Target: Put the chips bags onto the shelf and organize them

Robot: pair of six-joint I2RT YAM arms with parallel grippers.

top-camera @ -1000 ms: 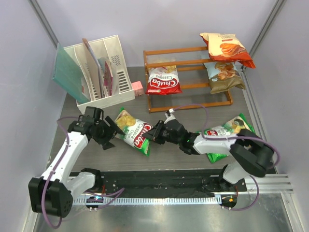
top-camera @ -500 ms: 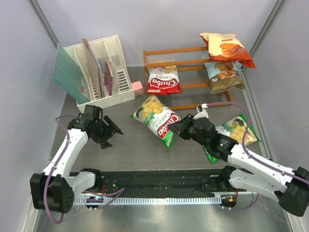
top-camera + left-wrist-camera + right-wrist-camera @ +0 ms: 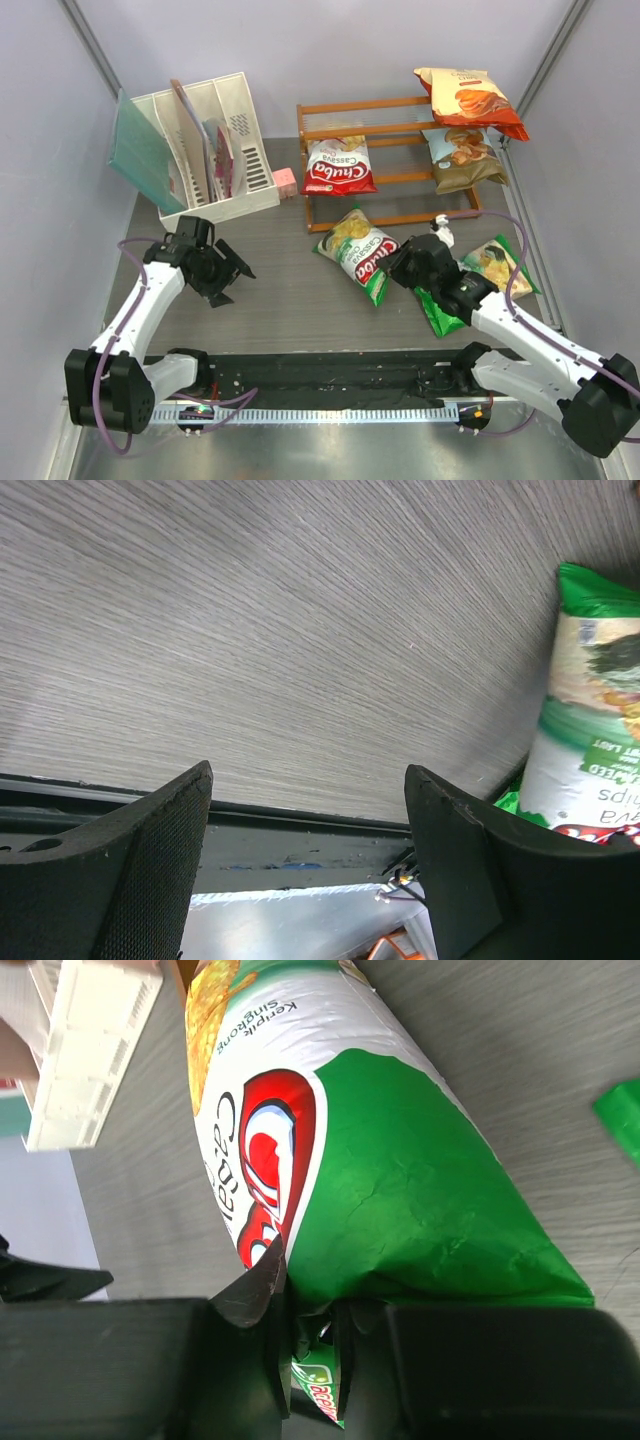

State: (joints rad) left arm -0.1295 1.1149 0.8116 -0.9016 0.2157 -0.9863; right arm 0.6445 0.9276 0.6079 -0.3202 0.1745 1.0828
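- Well left of the shelf (image 3: pixel 390 105) and nearer the arm bases: left gripper (image 3: pixel 233 283), jaws spread wide, nothing between them.
- Just before the shelf's front: right gripper (image 3: pixel 394 272), pinching the bottom seam of a green chips bag (image 3: pixel 362 252).
- Right of that, flat on the tabletop: second green bag (image 3: pixel 495 262).
- Leaning against the shelf's left half: red bag (image 3: pixel 339 167).
- On the shelf's right end: light-blue and brown bag (image 3: pixel 462 152), with cream and orange-red bag (image 3: pixel 470 100) above it.
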